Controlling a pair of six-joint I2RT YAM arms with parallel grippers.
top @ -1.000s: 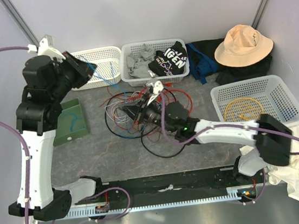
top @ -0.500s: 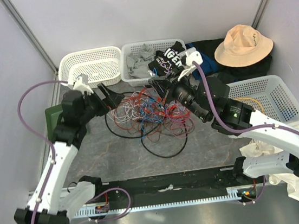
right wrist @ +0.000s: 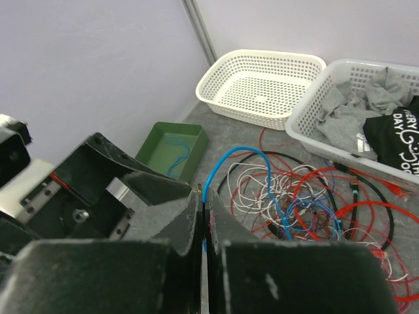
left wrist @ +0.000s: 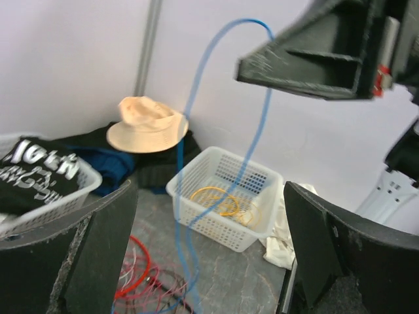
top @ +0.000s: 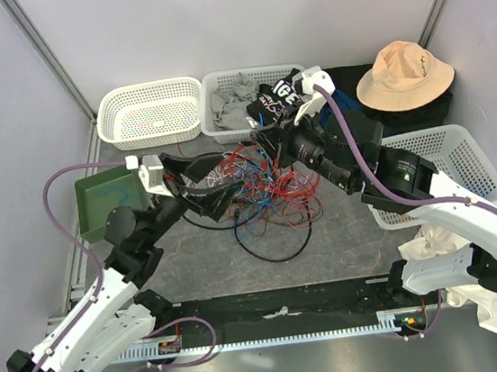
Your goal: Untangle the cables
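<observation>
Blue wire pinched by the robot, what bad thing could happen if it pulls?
The blue cable runs from the shut right gripper down into the tangle of red, white and black cables, so pulling might tighten knots or drag the pile.
It is thin and pinched only at the tips, so it may slip out.
It hangs between the open left gripper's fingers and could snag there.

Loose multicoloured tangle of cables (top: 267,193)

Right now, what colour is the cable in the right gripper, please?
Blue cable; clearest in right wrist view.
</observation>
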